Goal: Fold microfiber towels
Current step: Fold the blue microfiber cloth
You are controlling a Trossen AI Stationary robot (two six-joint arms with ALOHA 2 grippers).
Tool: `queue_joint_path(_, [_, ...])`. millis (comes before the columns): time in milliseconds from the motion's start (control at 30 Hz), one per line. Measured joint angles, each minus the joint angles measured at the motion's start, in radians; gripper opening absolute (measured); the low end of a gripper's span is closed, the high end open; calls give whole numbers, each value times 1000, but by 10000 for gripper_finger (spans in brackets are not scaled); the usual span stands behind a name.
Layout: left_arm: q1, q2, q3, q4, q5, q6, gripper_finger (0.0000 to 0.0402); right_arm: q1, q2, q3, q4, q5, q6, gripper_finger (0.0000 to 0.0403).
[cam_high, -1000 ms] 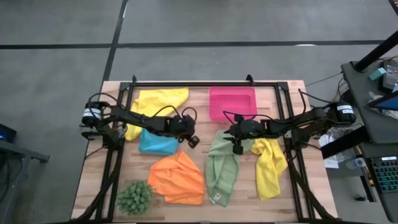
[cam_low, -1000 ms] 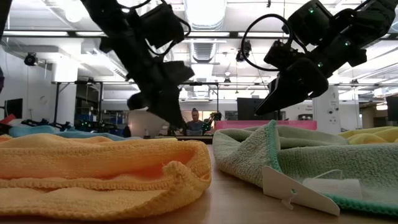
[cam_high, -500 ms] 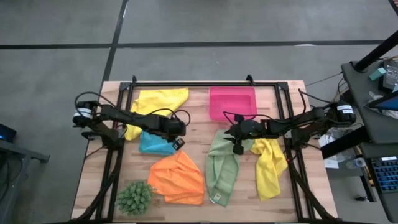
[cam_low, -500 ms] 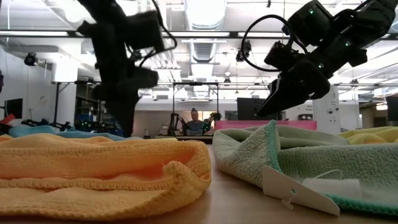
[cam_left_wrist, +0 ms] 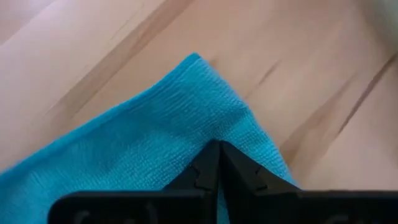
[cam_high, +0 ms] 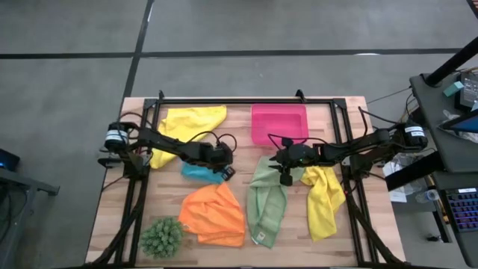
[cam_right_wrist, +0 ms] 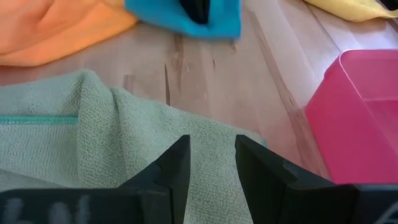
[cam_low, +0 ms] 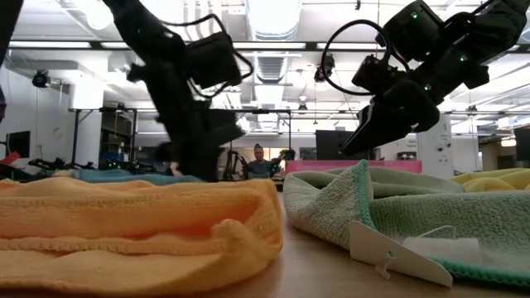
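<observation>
The blue towel (cam_high: 200,172) lies on the desk (cam_high: 239,119) left of the middle, and my left claw (cam_high: 222,171) is pressed together, pinching its right corner; from the wrist I see my fingertips (cam_left_wrist: 217,163) meeting on the blue cloth. The towel looks bunched and narrow under my arm. One yellow towel (cam_high: 187,123) lies near the desk's far left corner, touching the blue one's far side. The orange towel (cam_high: 215,214) sits toward the near edge, beside the plant ball (cam_high: 161,237) at the near left corner. My right claw (cam_high: 284,178) hangs just above the green towel (cam_high: 267,205) near the desk's middle, its fingers (cam_right_wrist: 177,168) partly spread and holding nothing. The second yellow towel (cam_high: 323,198) lies by the right edge. The pink tray (cam_high: 279,122) stands at the far edge.
</observation>
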Motion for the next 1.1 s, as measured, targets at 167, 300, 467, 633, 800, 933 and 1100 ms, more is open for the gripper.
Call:
queue_joint_path(167, [13, 52, 20, 148, 6, -2, 0, 0, 0, 0, -1, 0, 0, 118])
queue_joint_path(300, [16, 35, 41, 78, 10, 24, 0, 0, 0, 0, 0, 0, 0, 118])
queue_joint_path(467, [16, -95, 58, -87, 9, 57, 0, 0, 0, -1, 0, 0, 0, 118])
queue_joint_path(633, [17, -262, 45, -332, 5, 55, 0, 0, 0, -1, 0, 1, 0, 118])
queue_joint_path(800, [17, -373, 7, -500, 4, 48, 0, 0, 0, -1, 0, 5, 0, 118])
queue_joint_path(933, [17, -413, -58, -508, 5, 48, 0, 0, 0, -1, 0, 6, 0, 118])
queue_joint_path(1100, [17, -402, -138, -517, 6, 22, 0, 0, 0, -1, 17, 6, -5, 118])
